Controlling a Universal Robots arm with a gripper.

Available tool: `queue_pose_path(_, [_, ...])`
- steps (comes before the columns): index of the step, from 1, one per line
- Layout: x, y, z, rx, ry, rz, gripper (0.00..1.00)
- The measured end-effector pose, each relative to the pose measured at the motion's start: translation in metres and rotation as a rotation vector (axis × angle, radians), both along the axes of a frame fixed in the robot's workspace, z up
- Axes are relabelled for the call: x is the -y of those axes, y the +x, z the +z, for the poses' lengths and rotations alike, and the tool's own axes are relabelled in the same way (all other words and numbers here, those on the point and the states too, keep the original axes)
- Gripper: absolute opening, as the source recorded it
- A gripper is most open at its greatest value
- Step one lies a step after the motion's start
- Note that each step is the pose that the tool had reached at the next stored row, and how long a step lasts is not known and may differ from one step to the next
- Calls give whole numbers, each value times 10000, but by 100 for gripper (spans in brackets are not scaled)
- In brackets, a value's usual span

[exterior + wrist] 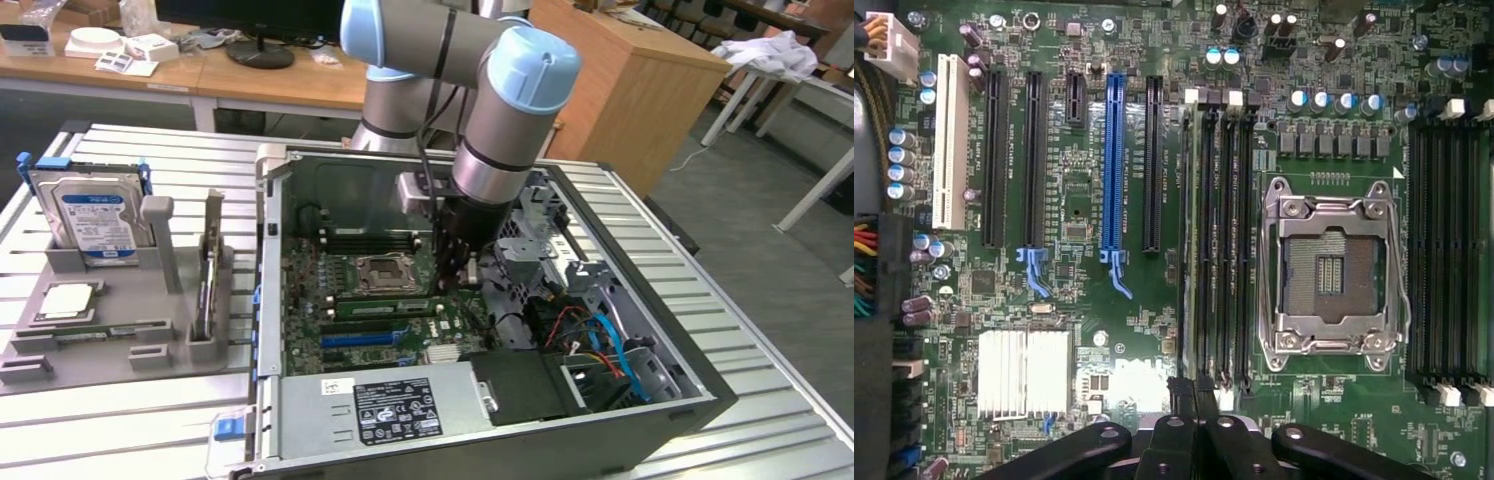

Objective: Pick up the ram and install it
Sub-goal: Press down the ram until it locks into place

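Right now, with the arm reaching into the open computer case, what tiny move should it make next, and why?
Probably a short, straight push down. The claw is shut and sits over one end of the long green memory stick, which seems to lie in one of the black slots beside the square silver processor socket. Whether it has clicked in, I cannot tell.

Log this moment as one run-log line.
gripper: shut, over memory slots beside CPU socket | held: nothing | ram: one on edge in tray
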State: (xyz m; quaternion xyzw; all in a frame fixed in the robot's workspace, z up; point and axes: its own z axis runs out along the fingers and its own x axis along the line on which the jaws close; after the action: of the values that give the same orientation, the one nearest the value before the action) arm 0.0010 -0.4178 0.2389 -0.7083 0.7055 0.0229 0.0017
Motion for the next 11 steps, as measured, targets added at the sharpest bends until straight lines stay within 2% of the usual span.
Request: queue_pose_path(11, [0,0,-61,0,6,-1,11])
